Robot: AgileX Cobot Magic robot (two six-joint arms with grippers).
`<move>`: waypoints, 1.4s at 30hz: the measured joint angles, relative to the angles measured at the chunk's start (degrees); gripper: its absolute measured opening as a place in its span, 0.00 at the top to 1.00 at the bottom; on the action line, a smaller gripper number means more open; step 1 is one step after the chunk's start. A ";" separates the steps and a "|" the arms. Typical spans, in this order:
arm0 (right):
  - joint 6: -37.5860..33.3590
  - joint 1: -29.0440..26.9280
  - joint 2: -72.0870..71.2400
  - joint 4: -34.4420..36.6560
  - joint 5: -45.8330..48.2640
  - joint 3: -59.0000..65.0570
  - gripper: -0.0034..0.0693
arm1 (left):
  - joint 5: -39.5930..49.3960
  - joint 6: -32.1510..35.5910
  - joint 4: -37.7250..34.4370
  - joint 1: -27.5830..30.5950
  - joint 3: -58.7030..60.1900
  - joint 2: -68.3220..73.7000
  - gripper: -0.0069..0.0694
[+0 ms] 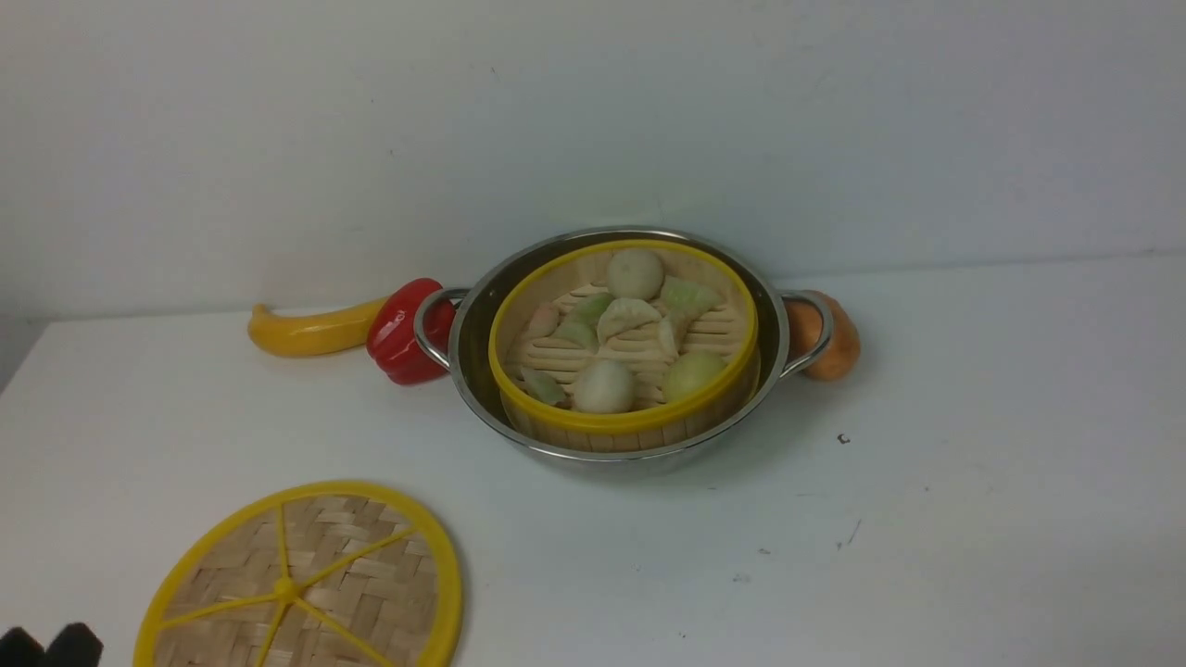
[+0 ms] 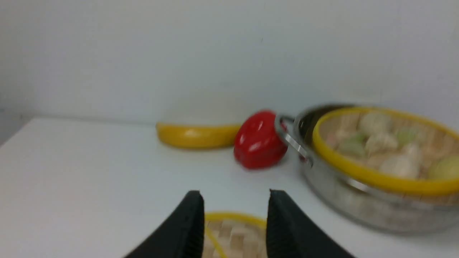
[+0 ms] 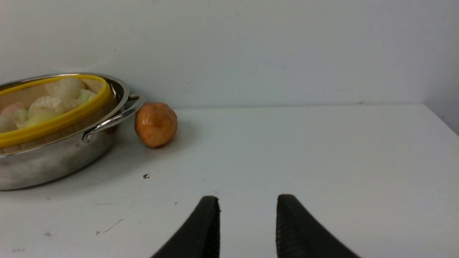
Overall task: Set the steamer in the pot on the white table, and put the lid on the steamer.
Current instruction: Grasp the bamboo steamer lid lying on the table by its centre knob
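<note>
looks like a lab setup: bare white table (image 1: 973, 482), blank wall (image 1: 593, 111), toy pepper (image 1: 400, 332).

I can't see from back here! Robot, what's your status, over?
Left gripper open, empty, near lid. Right gripper open, empty. Steamer sits in pot; lid flat on table, not yet on. Steamer top uncovered, nothing blocking.

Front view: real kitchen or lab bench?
Most likely a lab bench staged as a kitchen: plain white table against a bare wall, with a glossy toy-like banana and red pepper beside the pot holding the steamer.
</note>
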 joint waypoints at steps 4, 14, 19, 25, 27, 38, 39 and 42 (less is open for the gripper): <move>0.07 0.00 0.00 0.00 0.00 0.00 0.62 | -12.23 -0.89 -2.22 0.00 0.00 -0.01 0.59; 0.07 0.00 0.00 0.00 0.00 0.00 0.62 | -4.93 -13.03 -0.32 0.00 -5.55 1.98 0.59; 0.13 0.00 0.00 0.00 0.00 0.00 0.62 | 17.74 -13.23 1.19 0.00 -16.84 11.33 0.59; 0.13 0.00 0.00 0.00 0.00 0.00 0.62 | 31.37 1.09 0.90 0.00 -27.85 28.11 0.59; 0.13 0.00 0.00 0.00 0.00 0.00 0.62 | 32.13 8.01 0.55 0.00 -30.09 33.17 0.59; 0.30 0.00 0.00 0.00 0.00 0.00 0.62 | 34.38 25.89 -8.35 0.00 -38.38 58.90 0.59; 0.30 0.00 0.00 0.00 0.00 0.00 0.62 | 34.96 26.28 -8.47 0.00 -39.18 61.02 0.59; 0.30 0.00 0.00 0.00 0.00 0.00 0.62 | 37.70 27.14 -8.51 0.00 -42.54 67.57 0.59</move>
